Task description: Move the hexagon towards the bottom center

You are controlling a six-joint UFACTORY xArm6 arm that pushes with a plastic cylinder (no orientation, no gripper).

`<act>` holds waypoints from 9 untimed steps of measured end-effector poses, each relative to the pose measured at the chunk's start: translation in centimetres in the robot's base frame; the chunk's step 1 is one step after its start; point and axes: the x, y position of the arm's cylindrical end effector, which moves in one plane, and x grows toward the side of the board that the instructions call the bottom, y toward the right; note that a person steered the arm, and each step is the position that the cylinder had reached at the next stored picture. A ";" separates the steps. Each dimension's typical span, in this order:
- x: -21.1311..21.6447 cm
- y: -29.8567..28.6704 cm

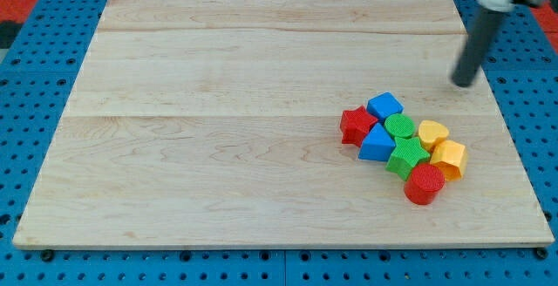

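Pale wood is what you are working on: the board fills most of the view, and your rod comes in from the view's top right corner. My tip sits on the wood, apart from every block; there are no jaws to speak of, only the straight rod end. Below it and toward the view's left lies one tight cluster. Nearest my tip is the yellow block, with the blue block at the cluster's top. Further left of that is the red star. Under the blue block come the green cylinder and a blue wedge-like block. Almost straight below my tip you find the yellow block and, just under it, the yellow hexagon, at the cluster's right edge. The green block touches it on the left, and the red cylinder lies lowest.
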 end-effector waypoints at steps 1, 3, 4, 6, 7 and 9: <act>6.7 4.3; 14.2 -0.7; 12.2 -3.9; 11.5 -13.8; 11.5 -10.9; 13.6 -8.8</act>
